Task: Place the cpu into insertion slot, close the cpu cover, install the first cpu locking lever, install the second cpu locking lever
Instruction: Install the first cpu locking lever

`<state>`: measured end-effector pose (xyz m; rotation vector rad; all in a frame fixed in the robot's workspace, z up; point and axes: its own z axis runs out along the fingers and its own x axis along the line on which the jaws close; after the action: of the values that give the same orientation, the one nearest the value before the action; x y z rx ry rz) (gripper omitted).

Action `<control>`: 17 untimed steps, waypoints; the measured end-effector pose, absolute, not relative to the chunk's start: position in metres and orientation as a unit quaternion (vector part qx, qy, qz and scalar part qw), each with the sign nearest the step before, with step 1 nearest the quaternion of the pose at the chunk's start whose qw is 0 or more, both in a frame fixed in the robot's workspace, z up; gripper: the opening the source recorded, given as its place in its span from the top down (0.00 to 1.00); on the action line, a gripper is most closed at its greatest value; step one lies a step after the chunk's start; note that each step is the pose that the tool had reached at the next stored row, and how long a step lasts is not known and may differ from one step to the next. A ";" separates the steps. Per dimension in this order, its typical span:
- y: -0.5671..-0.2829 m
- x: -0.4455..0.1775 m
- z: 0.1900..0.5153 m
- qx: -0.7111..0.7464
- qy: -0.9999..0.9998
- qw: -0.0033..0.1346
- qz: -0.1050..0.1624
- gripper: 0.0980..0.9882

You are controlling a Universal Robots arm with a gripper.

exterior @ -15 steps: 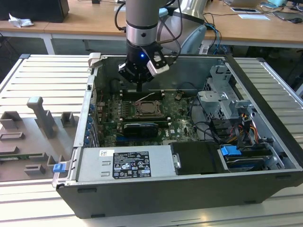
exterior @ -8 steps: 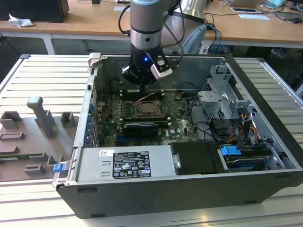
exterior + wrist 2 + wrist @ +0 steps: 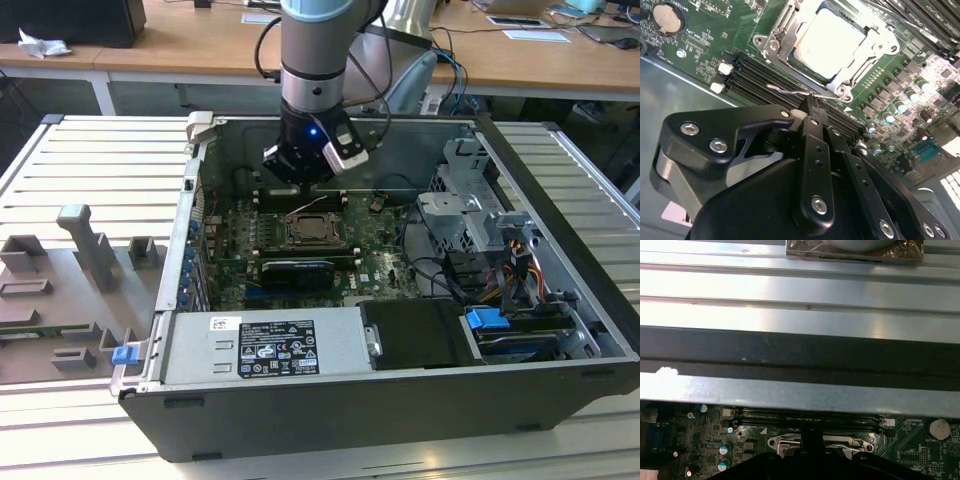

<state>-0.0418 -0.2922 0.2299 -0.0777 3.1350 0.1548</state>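
Observation:
The cpu (image 3: 832, 40) lies flat in the insertion slot (image 3: 310, 233) on the green board, pale face up. The cpu cover (image 3: 875, 46) is down over it as a silver frame around its edges. A thin wire locking lever (image 3: 790, 91) runs along the socket's side by the memory slots and stands raised in the exterior view (image 3: 308, 205). My gripper (image 3: 810, 102) is shut, its black fingertips touching that wire and nothing else between them. It hangs over the socket's far edge in the exterior view (image 3: 300, 185). In the first wrist view the socket rim (image 3: 785, 442) shows just past the fingers.
Black memory slots (image 3: 765, 75) flank the socket. The open computer case (image 3: 200, 200) walls in the board. A power supply (image 3: 265, 345) lies in front, with a drive cage (image 3: 470, 200) and cables on the exterior view's right. Grey fixtures (image 3: 85, 250) stand on the table on the exterior view's left.

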 end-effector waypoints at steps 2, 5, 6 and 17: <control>-0.292 -0.039 0.229 -0.025 0.998 0.001 0.049 0.99; -0.291 -0.037 0.228 -0.025 0.998 0.001 0.049 0.99; -0.291 -0.037 0.227 -0.025 0.998 0.001 0.049 0.99; -0.290 -0.032 0.220 -0.025 0.998 0.001 0.050 0.99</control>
<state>-0.0316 -0.2901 0.2199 -0.0774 3.1348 0.1582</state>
